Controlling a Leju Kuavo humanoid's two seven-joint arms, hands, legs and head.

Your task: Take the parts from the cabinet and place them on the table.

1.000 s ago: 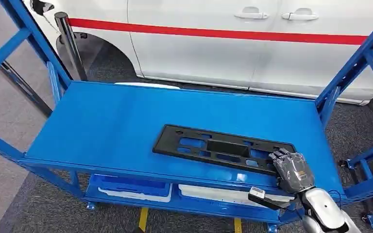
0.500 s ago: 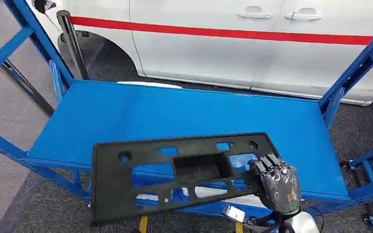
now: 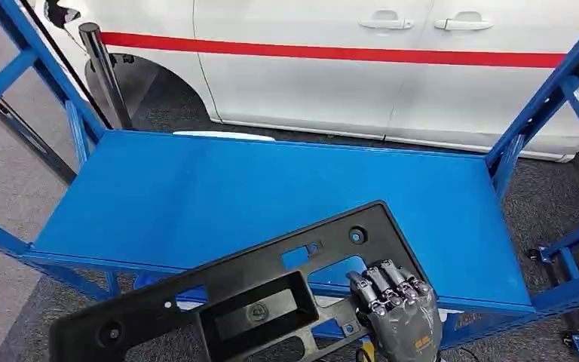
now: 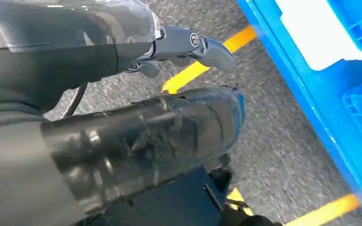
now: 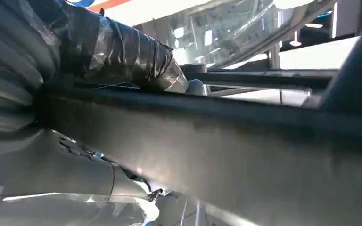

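My right hand (image 3: 399,317) is wrapped around the black plastic part (image 3: 234,298), fingers (image 3: 381,283) curled over its edge at the part's four o'clock end. The part is up off the blue shelf (image 3: 196,188), tilted, hanging over the shelf's near edge at about six o'clock in my head view. Its long axis runs from eight o'clock, low and left, up toward two o'clock, where the higher corner sits over the shelf's front portion. The face with the rectangular recess and the round holes is turned up toward me.

The bare blue surface stretches from nine o'clock across to three o'clock behind the part. Blue uprights (image 3: 546,98) close in at two o'clock and again at ten o'clock, with slanted braces at both ends. Beyond the far edge, at twelve o'clock, stands a white car (image 3: 392,75) with a red stripe; a dark post (image 3: 105,75) is at eleven. Grey floor lies off the shelf's left end.

In my right wrist view the part's dark edge (image 5: 217,136) runs straight across, my taped thumb (image 5: 122,52) pressed against it.

My left hand (image 4: 136,136) hangs over grey floor with yellow lines, beside the blue lower shelf (image 4: 306,108) carrying blue bins; it holds nothing, and its fingers are spread open.
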